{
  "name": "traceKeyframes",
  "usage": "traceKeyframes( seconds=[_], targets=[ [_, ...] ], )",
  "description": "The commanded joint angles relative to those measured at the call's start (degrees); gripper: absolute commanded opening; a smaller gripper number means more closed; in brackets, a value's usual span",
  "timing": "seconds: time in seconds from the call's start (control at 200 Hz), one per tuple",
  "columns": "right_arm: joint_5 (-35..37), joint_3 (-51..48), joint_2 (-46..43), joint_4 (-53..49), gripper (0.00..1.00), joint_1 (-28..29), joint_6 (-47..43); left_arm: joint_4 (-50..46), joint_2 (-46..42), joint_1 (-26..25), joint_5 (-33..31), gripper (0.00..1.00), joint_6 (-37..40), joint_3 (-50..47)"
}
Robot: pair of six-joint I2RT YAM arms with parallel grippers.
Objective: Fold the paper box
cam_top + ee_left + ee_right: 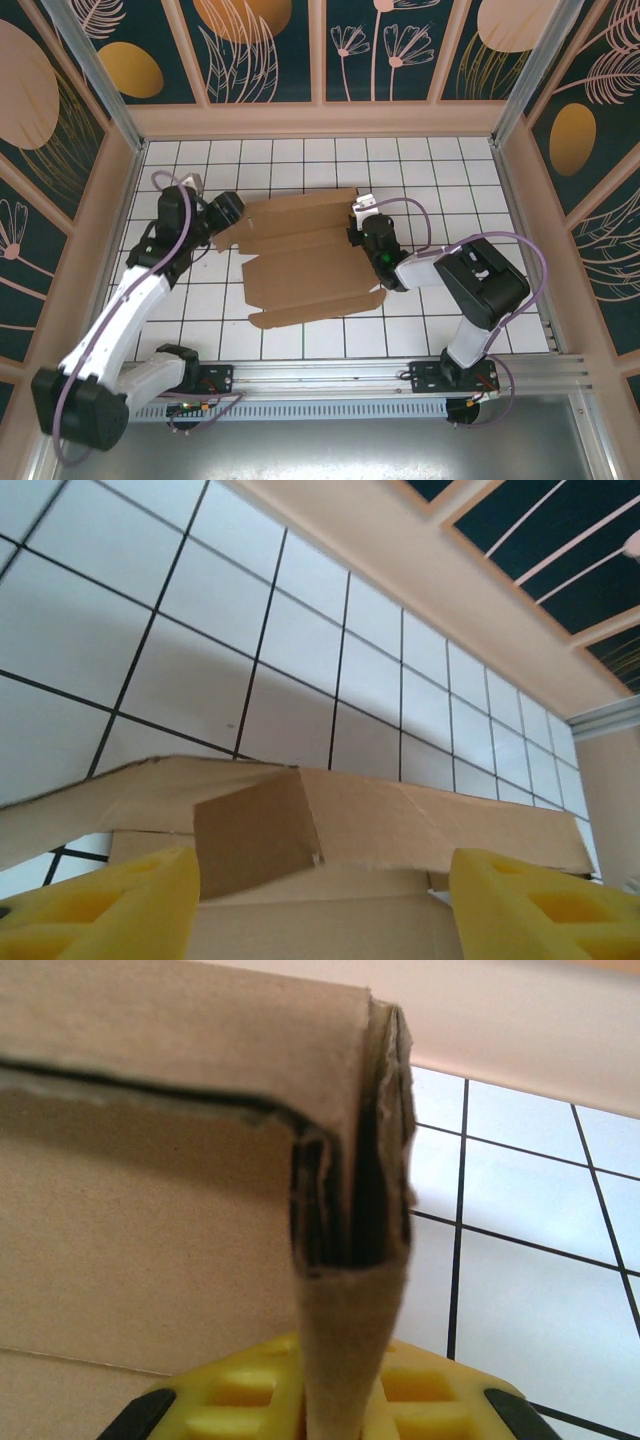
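Gridded white counter point(300, 165) walled by floral panels, bare tiles open all around one paper box point(300, 270) lying mid-surface: plain brown cardboard, partly folded, near flaps flat. Two arms. Left pincer point(320, 910) at box's left edge, yellow fingers point(110, 905) spread wide before a raised flap. Right pincer point(335, 1405) at box's far-right corner, pinched narrow on an upright folded wall.

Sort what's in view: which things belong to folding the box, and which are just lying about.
Job in hand:
paper box
right tool, pinching the box's side flap
left tool, open at the box's opposite edge

Just there:
gridded tabletop
patterned walls
aluminium rail at the near edge
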Motion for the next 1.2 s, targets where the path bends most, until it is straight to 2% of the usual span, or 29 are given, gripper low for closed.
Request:
traceKeyframes(
  seconds=[0.0, 0.195, 0.315, 0.45, 0.731, 0.876, 0.966, 1.046, 1.076, 1.141, 1.191],
  targets=[
    [0.8, -0.5, -1.5, 2.4, 0.16, -0.5, 1.4, 3.7, 5.4, 0.3, 9.1, 0.64, 0.0, 1.0],
    [0.0, -0.3, -1.4, 1.6, 0.16, -0.5, 1.7, 12.4, 8.9, 0.2, 12.9, 0.59, -3.8, -2.8],
    [-1.0, 0.0, -1.4, 0.9, 0.16, -0.5, 2.3, 17.0, 9.1, 0.4, 12.8, 0.48, -5.2, -5.5],
    [-1.4, 0.7, -0.9, 0.2, 0.16, -0.6, 2.9, 26.3, 8.4, 0.5, 13.4, 0.34, -8.4, -10.5],
    [-1.6, 1.1, -1.2, -0.6, 0.15, -1.2, 5.0, 52.2, 9.4, 0.7, 14.2, 0.14, -19.5, -22.0],
    [-1.5, 1.8, -1.1, -1.9, 0.15, -1.3, 5.2, 54.0, 10.5, 0.7, 13.1, 0.07, -20.2, -21.9],
    [-0.6, 2.2, -1.4, -3.0, 0.15, -1.5, 5.5, 51.8, 9.9, 0.9, 11.5, 0.08, -19.0, -21.3],
    [-0.2, 2.0, -1.7, -3.7, 0.14, -2.0, 6.0, 48.6, 8.4, 1.2, 8.5, 0.17, -17.4, -21.3],
    [0.1, 1.9, -1.9, -4.0, 0.14, -2.1, 6.1, 47.3, 7.9, 1.3, 7.7, 0.24, -16.9, -21.3],
    [1.5, 2.0, -2.3, -5.3, 0.13, -2.4, 6.3, 43.6, 6.7, 2.0, 6.6, 0.53, -15.1, -20.6],
    [1.9, 2.0, -2.7, -6.1, 0.13, -2.6, 6.3, 41.1, 4.9, 2.3, 5.5, 0.58, -13.5, -20.3]
  ],
)
